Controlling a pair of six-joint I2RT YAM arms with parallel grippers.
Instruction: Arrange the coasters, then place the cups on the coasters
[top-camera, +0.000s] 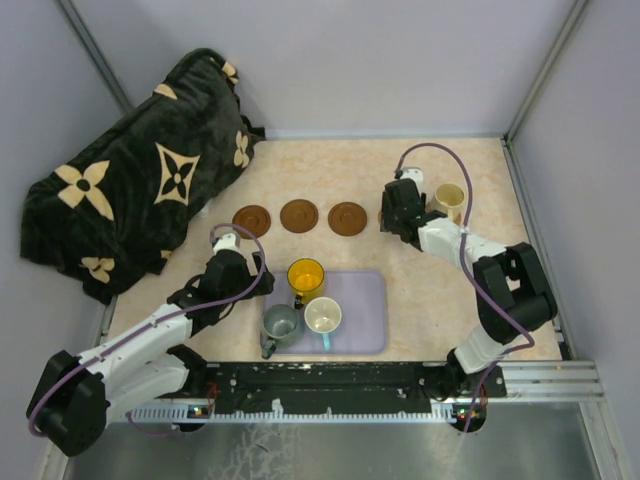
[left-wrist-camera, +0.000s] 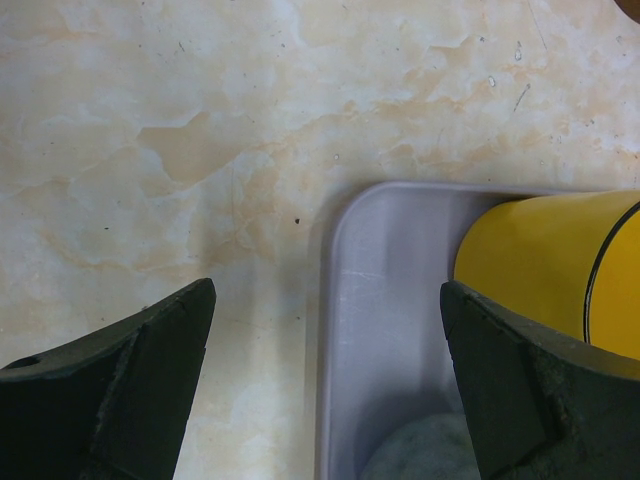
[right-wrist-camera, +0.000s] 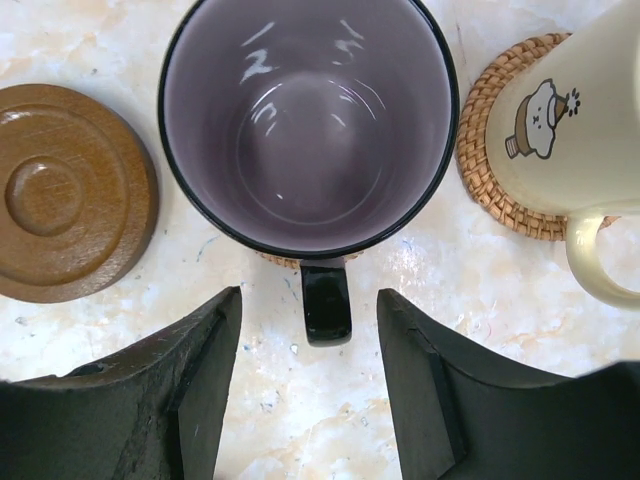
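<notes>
Right fingers (right-wrist-camera: 440, 400): parted, flanking the purple mug (right-wrist-camera: 305, 130) handle, not touching.
Mug location: on woven coaster (right-wrist-camera: 275, 262), between brown coaster (right-wrist-camera: 70, 190) and beige mug (right-wrist-camera: 560, 120).
Left fingers (left-wrist-camera: 130, 380): wide, straddling tray (left-wrist-camera: 380, 300) edge beside yellow mug (left-wrist-camera: 540, 270).

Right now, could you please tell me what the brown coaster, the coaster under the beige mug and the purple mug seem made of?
Brown coaster: probably wood, matte, showing grain and turned rings. Coaster under the beige mug: woven rattan-like fibre, coiled braid visible. Purple mug: likely glazed ceramic, glossy reflections inside.
</notes>
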